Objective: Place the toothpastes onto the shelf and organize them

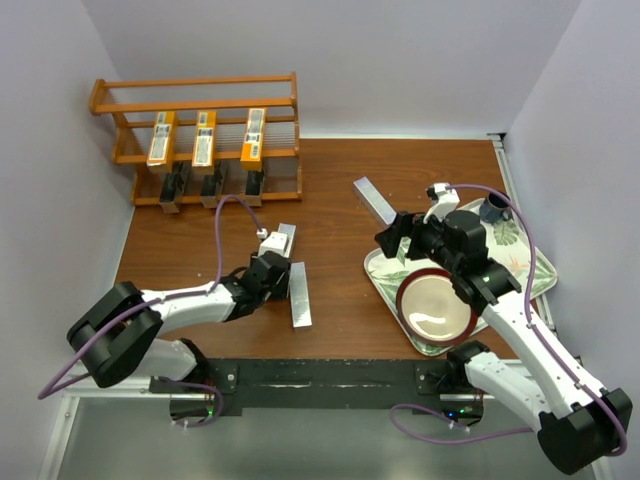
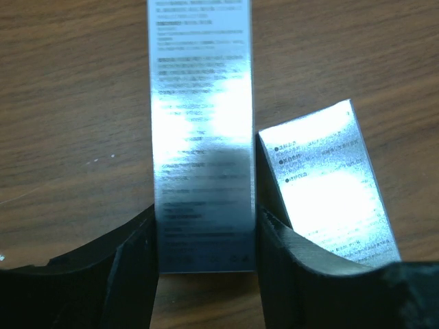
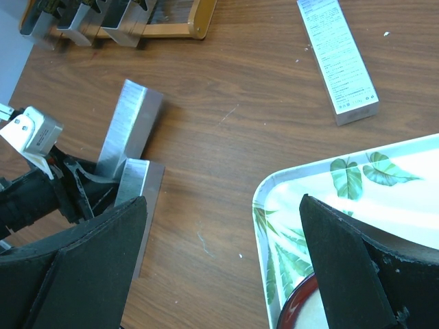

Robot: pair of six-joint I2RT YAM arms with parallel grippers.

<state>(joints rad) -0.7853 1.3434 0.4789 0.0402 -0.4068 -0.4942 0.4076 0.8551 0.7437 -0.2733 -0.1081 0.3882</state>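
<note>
The orange-brown shelf (image 1: 200, 95) stands at the back left. Three orange toothpastes (image 1: 204, 137) lie on its middle tier and three black ones (image 1: 212, 184) on the bottom tier. My left gripper (image 1: 268, 262) (image 2: 204, 226) is half open around the near end of a silver toothpaste (image 1: 284, 241) (image 2: 202, 130), its fingers (image 2: 134, 267) along both long sides. A second silver carton (image 1: 299, 293) (image 2: 333, 185) lies right beside it on the table. A third (image 1: 377, 199) (image 3: 339, 58) lies near the tray. My right gripper (image 1: 398, 238) (image 3: 223, 205) hangs open over the tray's left edge, holding nothing.
A leaf-patterned tray (image 1: 535, 262) (image 3: 357, 178) sits at the right with a red-rimmed bowl (image 1: 437, 306) and a dark cup (image 1: 493, 208) on it. White walls close in the table on the left, back and right.
</note>
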